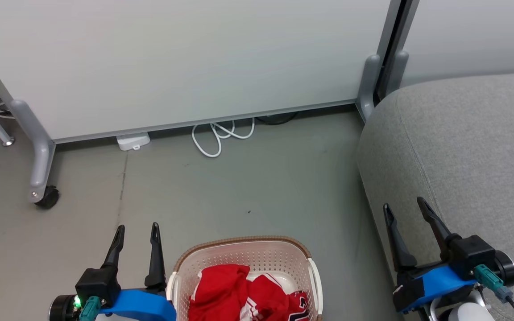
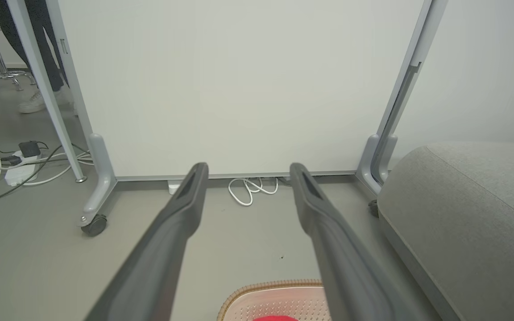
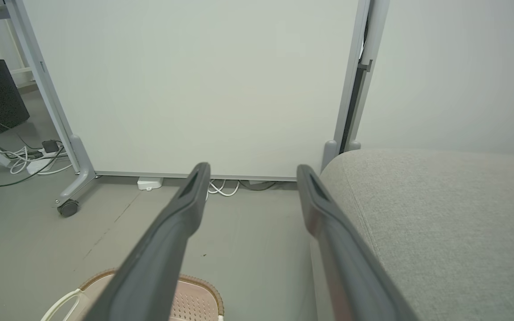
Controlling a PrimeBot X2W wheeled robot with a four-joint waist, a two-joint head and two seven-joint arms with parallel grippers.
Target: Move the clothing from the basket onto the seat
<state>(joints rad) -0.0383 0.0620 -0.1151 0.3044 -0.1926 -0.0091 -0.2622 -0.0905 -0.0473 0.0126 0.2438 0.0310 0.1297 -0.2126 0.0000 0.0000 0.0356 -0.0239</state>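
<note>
A pale partition (image 1: 185, 58) on castered grey legs (white cable (image 1: 221, 136) coiled beneath) spans the top above grey floor (image 1: 261, 187).

Red clothing (image 1: 239, 292) heaped in cream basket (image 1: 239, 252); grey seat (image 1: 471, 147) beside, bare

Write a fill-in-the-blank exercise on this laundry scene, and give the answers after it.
1. The clothing in the basket is mostly ____.
2. The sofa stands on the robot's ____ side.
3. The left gripper and the right gripper both have jaws that are ____.
Missing words: red; right; open.
</note>
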